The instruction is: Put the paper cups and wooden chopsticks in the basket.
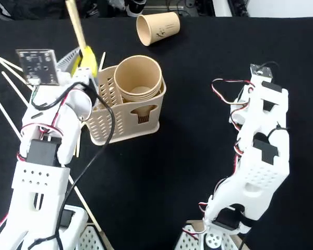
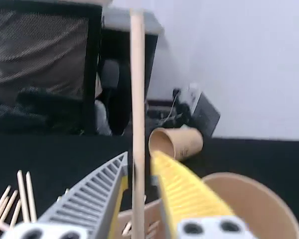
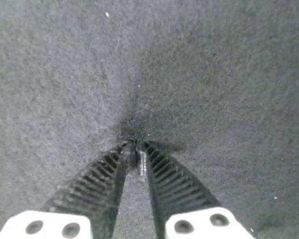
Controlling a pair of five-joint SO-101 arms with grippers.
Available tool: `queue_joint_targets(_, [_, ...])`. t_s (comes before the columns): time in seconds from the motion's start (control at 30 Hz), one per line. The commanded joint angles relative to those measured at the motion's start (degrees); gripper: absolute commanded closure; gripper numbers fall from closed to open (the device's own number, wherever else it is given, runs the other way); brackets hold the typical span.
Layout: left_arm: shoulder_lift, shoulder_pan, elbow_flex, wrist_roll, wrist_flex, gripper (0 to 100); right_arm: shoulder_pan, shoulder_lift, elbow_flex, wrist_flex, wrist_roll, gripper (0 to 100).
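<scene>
Holding chopstick (image 1: 75, 23) upright at basket (image 1: 126, 126) edge, left gripper (image 1: 82, 56), high view, likely for end-first drop; stacked cups (image 1: 138, 78) inside, one cup (image 1: 157, 27) lying beyond. Left wrist: jaws pinch chopstick. Right wrist: right gripper (image 3: 136, 149) closed, empty, tips at cloth (image 3: 214, 74).
</scene>
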Motion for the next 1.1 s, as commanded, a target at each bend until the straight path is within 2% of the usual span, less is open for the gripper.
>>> queue_joint_targets(0.0, [-1.41, 0.48, -4.62, -0.18, 7.56, 73, -2.20, -1.19, 0.40, -0.62, 0.35, 98.7])
queue_joint_targets(0.17, [-0.62, -4.79, -15.34, 4.40, 22.51, 74, -2.20, -1.19, 0.40, -0.62, 0.35, 98.7])
queue_joint_targets(0.33, [-0.62, -15.25, -25.19, 8.70, 37.54, 74, -2.20, -1.19, 0.40, -0.62, 0.35, 98.7])
queue_joint_targets(0.43, [-0.18, -22.20, -26.95, 8.62, 39.65, 74, -2.20, -1.19, 0.40, -0.62, 0.35, 98.7])
queue_joint_targets(0.53, [5.01, -26.15, -27.47, 8.26, 39.82, 74, -2.20, -1.19, 0.40, -0.62, 0.35, 98.7])
queue_joint_targets(0.63, [15.91, -26.68, -29.67, 6.59, 39.82, 73, -2.20, -1.19, 0.40, -0.62, 0.35, 98.7])
queue_joint_targets(0.77, [35.96, -26.77, -39.78, 6.15, 41.14, 73, -2.20, -1.19, 0.40, -0.62, 0.35, 98.7])
queue_joint_targets(0.93, [60.92, -27.12, -62.02, 6.24, 51.43, 73, -2.20, -1.19, 0.40, -0.62, 0.53, 98.7])
queue_joint_targets(1.07, [77.89, -30.55, -81.98, 7.91, 59.34, 73, -1.85, -1.27, 0.40, -0.62, 0.62, 98.7])
